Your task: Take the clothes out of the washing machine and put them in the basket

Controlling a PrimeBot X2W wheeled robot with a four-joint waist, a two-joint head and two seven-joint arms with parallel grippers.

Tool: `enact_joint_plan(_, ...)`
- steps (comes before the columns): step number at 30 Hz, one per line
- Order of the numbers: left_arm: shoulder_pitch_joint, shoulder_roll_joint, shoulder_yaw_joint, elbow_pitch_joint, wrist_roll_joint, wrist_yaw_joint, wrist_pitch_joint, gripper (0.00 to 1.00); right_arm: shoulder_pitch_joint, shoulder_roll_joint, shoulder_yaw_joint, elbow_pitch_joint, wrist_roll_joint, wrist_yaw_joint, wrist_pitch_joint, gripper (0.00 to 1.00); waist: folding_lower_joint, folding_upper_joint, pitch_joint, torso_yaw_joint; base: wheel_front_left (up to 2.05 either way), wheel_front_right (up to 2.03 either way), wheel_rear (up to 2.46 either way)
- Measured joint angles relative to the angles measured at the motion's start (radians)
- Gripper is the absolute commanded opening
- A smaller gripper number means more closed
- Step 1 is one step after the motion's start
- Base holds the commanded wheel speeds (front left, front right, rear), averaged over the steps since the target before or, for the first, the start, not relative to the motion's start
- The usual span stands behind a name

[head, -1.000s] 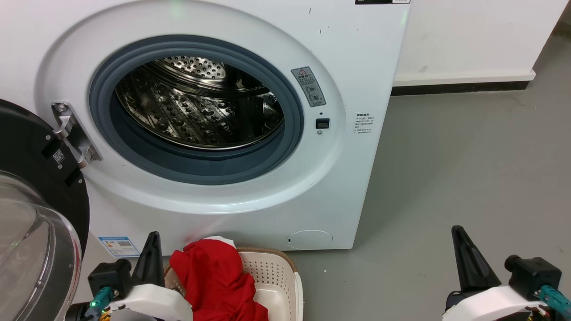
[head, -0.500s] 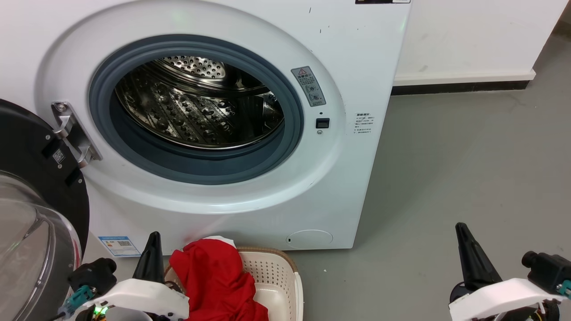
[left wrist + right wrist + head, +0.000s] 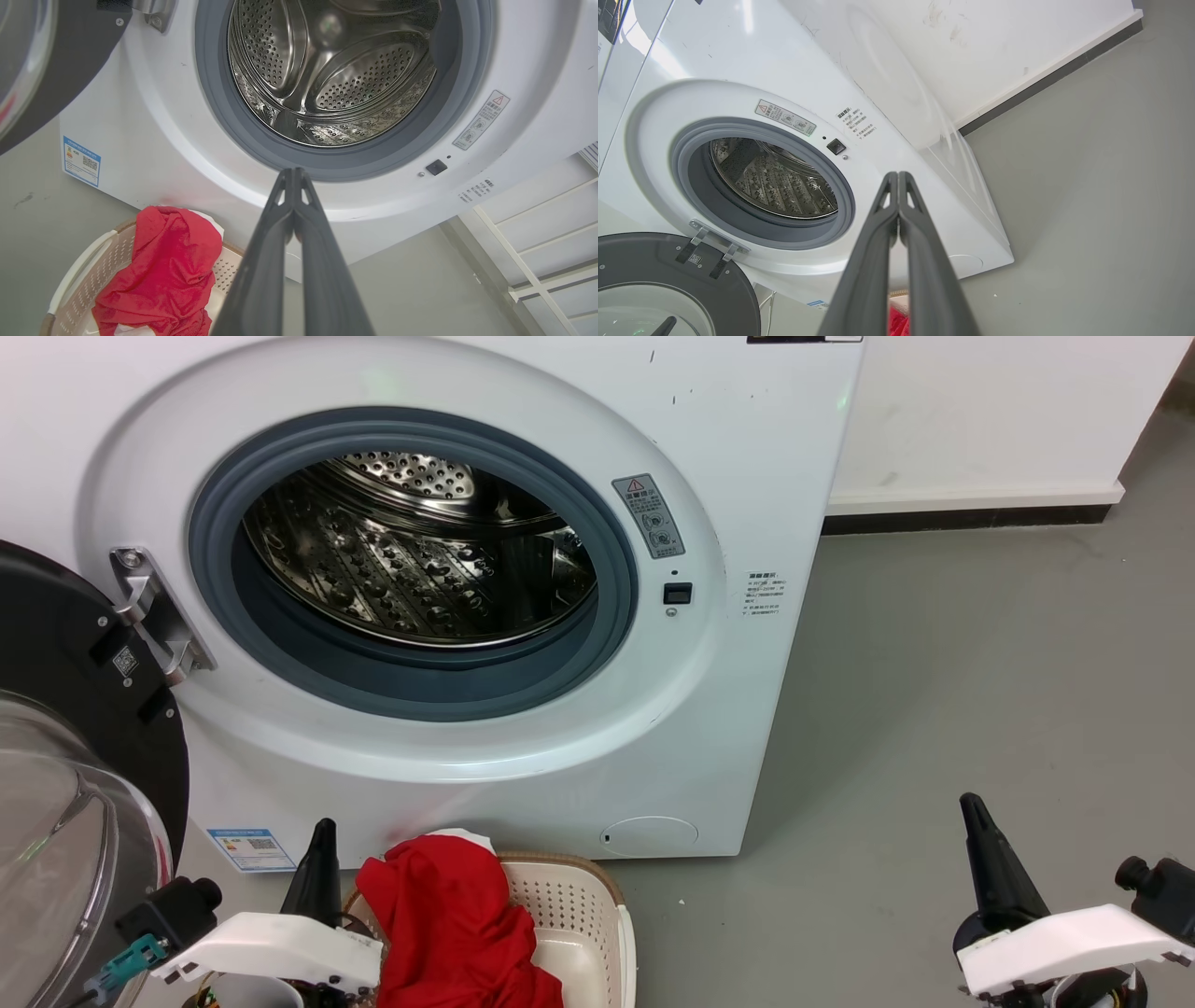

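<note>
The red clothes (image 3: 448, 915) are seen heaped in the basket (image 3: 583, 887), which is set on the floor (image 3: 934, 709) just in front of the washing machine (image 3: 747, 448); their place is unchanged from a second ago. The steel drum (image 3: 411, 569) is exposed, with the door (image 3: 56, 644) swung open at the left. The left gripper (image 3: 322, 840) has been turned nearly in place, just beside the basket. The right gripper (image 3: 971, 807) has been carried further right, well apart from the machine. In the wrist views both pairs of fingers are pressed together, and nothing is held between them.
</note>
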Motion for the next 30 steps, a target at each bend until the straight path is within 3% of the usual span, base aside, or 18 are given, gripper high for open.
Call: enact_joint_plan(30,-0.035,-0.015,0.036,0.033,-0.396,-0.045,0.071,0.0,-0.05,-0.006,-0.024,0.06,0.414,0.0,0.055,0.0,0.0,-0.0001,0.003,0.007,0.0,0.0,0.0)
